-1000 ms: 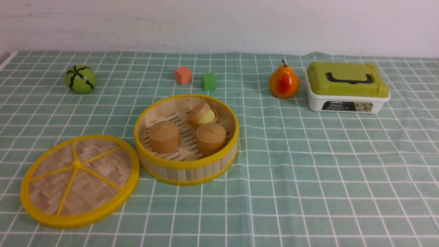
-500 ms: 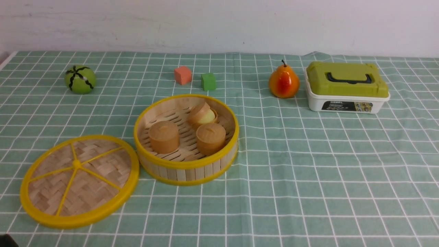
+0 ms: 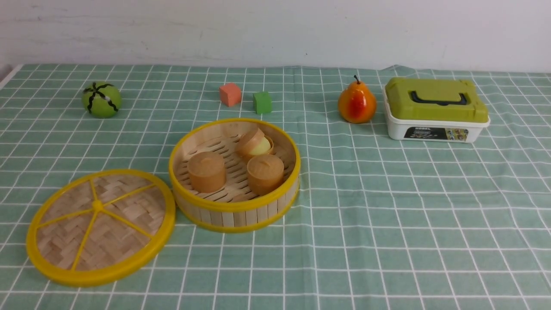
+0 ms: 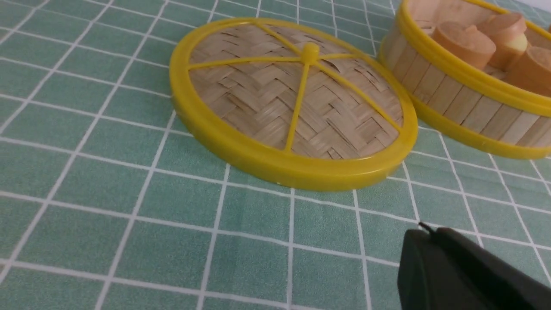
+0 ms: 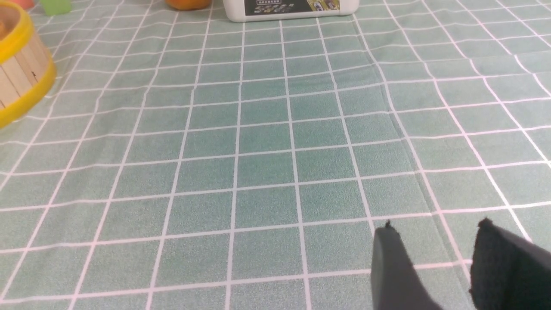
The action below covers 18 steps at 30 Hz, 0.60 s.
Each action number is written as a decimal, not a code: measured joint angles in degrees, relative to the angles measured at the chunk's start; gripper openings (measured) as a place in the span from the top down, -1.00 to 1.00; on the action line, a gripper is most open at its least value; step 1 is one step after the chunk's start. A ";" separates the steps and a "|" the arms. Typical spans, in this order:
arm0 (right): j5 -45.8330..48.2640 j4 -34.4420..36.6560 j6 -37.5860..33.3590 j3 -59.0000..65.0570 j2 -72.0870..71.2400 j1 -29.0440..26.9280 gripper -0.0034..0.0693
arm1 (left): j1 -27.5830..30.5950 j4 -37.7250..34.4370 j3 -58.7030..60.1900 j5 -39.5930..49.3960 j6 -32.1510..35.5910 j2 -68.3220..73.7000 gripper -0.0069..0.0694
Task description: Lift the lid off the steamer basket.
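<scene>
Only slivers of the robot show, both from the wrist cameras. The left end effector [image 4: 456, 267] shows one matte black, wedge-shaped finger with a rounded edge and a tiny nub at its tip; the second finger is shut against it. The right end effector [image 5: 434, 241] shows two dark fingers [image 5: 394, 271]: one smooth, charcoal grey and tapering to a small pointed nub, the other blacker, broader and squarer, with a slightly rough, felt-like face. No cables, screws or markings can be made out on either.
</scene>
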 joint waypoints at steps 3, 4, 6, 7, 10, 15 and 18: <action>0.00 0.00 0.00 0.00 0.00 0.00 0.24 | 0.00 0.12 0.00 0.05 -0.08 0.00 0.83; 0.00 0.00 0.00 0.00 0.00 0.00 0.24 | 0.00 0.12 0.00 0.07 -0.13 0.00 0.83; 0.00 0.00 0.00 0.00 0.00 0.00 0.24 | 0.00 0.12 0.00 0.14 -0.13 0.00 0.82; 0.00 0.00 0.00 0.00 0.00 0.00 0.24 | 0.00 0.12 0.00 0.19 -0.13 0.00 0.82; 0.00 0.00 0.00 0.00 0.00 0.00 0.24 | 0.00 0.24 0.00 0.32 -0.19 0.00 0.82; 0.00 0.00 0.00 0.00 0.00 0.00 0.24 | 0.00 0.30 0.00 0.32 -0.24 0.00 0.81; 0.00 0.00 0.00 0.00 0.00 0.00 0.24 | 0.00 0.30 0.00 0.32 -0.29 0.00 0.81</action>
